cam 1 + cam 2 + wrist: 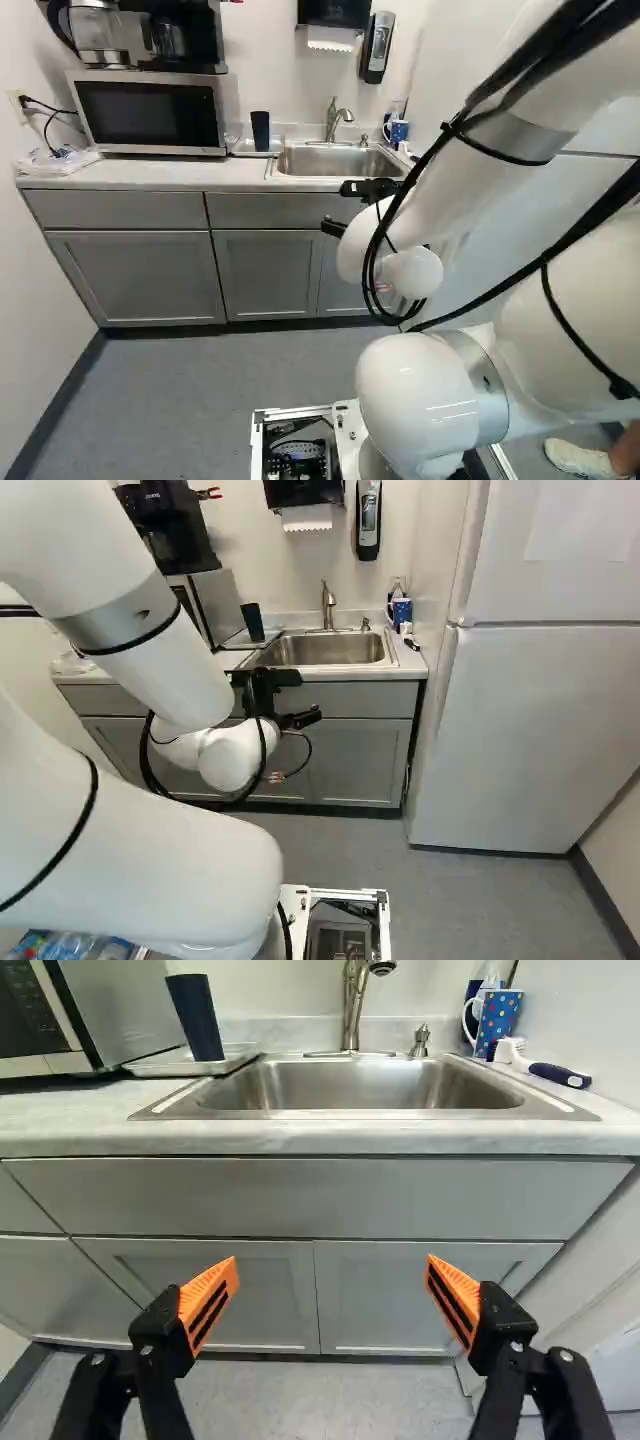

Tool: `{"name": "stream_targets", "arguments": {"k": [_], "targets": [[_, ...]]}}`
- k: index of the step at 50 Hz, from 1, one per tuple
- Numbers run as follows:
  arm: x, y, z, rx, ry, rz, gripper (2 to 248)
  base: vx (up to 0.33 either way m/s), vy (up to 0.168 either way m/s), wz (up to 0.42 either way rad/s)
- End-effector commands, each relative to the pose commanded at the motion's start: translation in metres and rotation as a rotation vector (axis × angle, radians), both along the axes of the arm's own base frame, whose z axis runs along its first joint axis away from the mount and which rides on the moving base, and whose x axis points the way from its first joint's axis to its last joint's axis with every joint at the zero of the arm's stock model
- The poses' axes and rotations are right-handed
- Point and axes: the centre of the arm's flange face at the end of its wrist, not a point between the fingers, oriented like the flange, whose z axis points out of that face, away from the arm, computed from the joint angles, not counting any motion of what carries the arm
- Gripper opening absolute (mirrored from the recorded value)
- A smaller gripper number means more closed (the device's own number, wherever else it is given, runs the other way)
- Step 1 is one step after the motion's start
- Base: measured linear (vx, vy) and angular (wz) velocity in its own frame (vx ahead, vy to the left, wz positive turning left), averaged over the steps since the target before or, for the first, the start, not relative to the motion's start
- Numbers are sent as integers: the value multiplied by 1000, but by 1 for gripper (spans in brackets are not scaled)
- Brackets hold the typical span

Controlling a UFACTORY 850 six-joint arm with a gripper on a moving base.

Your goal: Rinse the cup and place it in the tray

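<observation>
My gripper (331, 1260) stands spread wide, empty. The dark cup (196, 1018) is in the tray (165, 1066), left of the sink (340, 1114); it looks light and stiff, likely slippery once wet, so I'd clasp it round the middle.

White rounded arm (430, 400), grey joint bands, black cables, orange pads (208, 1303).

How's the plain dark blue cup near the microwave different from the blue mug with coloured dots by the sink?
The plain dark blue cup shows no handle; the blue dotted mug has a white one. The cup is unpatterned, the mug spotted. The cup stands on the shallow pale tray, the mug behind the dark-handled white brush. Both are mainly blue.
</observation>
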Motion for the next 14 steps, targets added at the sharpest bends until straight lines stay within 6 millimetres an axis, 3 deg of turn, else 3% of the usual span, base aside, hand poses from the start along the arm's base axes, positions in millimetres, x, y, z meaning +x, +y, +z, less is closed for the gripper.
{"name": "stream_targets", "arguments": {"k": [14], "targets": [[0, 0, 0, 0, -1, 0, 247, 0, 0, 0]]}}
